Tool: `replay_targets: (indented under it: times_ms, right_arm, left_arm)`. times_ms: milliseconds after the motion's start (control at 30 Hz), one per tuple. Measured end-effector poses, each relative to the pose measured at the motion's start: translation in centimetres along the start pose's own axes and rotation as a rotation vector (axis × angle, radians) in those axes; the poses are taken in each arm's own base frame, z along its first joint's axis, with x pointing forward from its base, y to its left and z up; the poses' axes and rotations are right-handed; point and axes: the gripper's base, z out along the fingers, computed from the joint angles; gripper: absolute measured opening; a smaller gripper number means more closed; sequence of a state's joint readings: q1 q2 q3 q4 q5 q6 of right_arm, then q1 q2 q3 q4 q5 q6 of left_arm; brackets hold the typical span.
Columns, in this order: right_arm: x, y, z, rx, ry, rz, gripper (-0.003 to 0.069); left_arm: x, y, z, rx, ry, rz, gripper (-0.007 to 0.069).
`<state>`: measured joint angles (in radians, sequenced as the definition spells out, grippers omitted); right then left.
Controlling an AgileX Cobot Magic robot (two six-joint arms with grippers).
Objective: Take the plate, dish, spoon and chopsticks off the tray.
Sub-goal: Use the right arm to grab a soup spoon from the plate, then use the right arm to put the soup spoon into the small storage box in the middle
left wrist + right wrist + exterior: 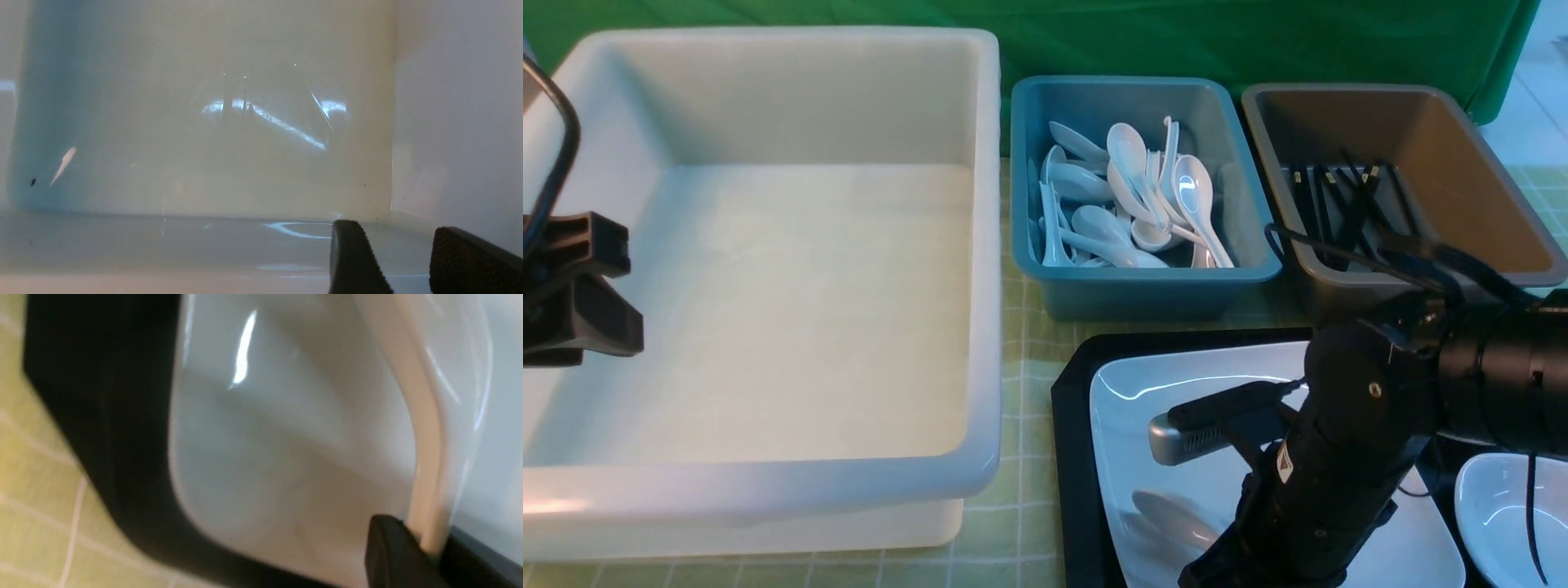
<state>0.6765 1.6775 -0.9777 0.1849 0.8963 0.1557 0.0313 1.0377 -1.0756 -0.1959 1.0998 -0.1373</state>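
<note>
The right gripper (425, 543) was clamped on the handle of a spoon over the plate (1143, 425), which sat on the tray (1070, 457). The left gripper (394, 245) hung open over the white bin (984, 245). With so thin a hold on a glossy handle, the spoon might slip when lifted.

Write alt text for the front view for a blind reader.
The right arm reaches down over a white plate on a black tray. To the left sits an empty white bin; behind, a blue bin of spoons and a brown bin of chopsticks.

White bin (768, 286), blue bin (1143, 298), brown bin (1339, 122)
</note>
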Motion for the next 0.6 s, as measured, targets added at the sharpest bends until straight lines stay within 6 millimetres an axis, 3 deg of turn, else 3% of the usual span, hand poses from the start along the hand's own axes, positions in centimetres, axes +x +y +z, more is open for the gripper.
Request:
replay_targets:
  times_ms: [133, 267, 300, 433, 567, 600]
  right_arm:
    - [-1.1, 0.4, -3.4, 0.021, -0.091, -0.066, 0.0041]
    - [-3.4, 0.4, -8.5, 0.056, -0.287, -0.104, 0.0041]
    - [-3.6, 0.2, -8.7, 0.057, -0.299, -0.100, 0.0041]
    - [-8.1, -2.2, -13.7, 0.055, -0.565, -0.021, 0.0041]
    - [-12.5, -4.6, -15.1, 0.072, -0.722, 0.036, 0.0041]
    - [-12.8, -4.9, -15.1, 0.074, -0.728, 0.042, 0.0041]
  left_arm:
    - [0.0, 0.0, 0.0, 0.000, -0.001, 0.000, 0.0255]
    - [0.0, 0.0, 0.0, 0.000, -0.001, 0.003, 0.0255]
    - [0.0, 0.0, 0.0, 0.000, -0.001, 0.003, 0.0255]
    - [0.0, 0.0, 0.0, 0.001, -0.005, 0.003, 0.0255]
    - [0.0, -0.1, 0.0, 0.012, -0.005, -0.003, 0.0255]
    - [0.0, -0.1, 0.0, 0.012, -0.005, -0.003, 0.0255]
